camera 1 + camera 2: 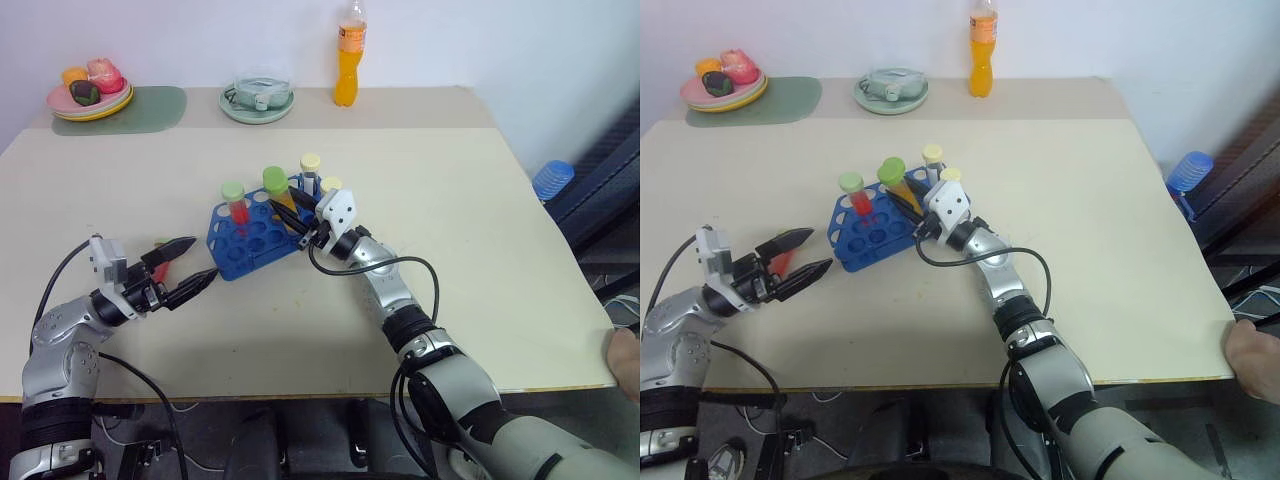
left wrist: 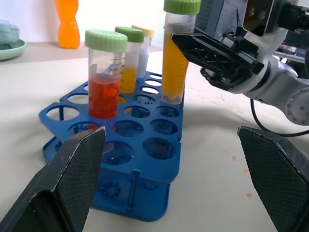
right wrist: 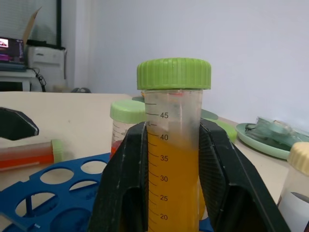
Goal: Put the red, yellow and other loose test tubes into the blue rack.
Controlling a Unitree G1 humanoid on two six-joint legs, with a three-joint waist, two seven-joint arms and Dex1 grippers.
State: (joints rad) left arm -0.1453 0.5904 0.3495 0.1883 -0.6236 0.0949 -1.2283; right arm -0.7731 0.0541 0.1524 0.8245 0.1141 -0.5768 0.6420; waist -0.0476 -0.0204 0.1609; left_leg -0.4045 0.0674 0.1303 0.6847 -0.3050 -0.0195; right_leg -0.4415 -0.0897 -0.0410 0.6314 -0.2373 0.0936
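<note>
Left gripper: jaws wide apart, holding nothing, low over the table just left of the rack.
Loose tube: red liquid, green cap, lying on its side on the table by the left gripper, outside the rack.
Rack: blue, near the table's middle; a red tube stands upright in it, pale-capped tubes toward its far right end.
Yellow tube: upright, bottom just in a rack hole, green cap on.
Right gripper: clamped on the yellow tube's body below the cap.
Handling: likely smooth, stiff plastic, light but part liquid-filled, so slippery and able to swing; best taken on the barrel under the cap.
</note>
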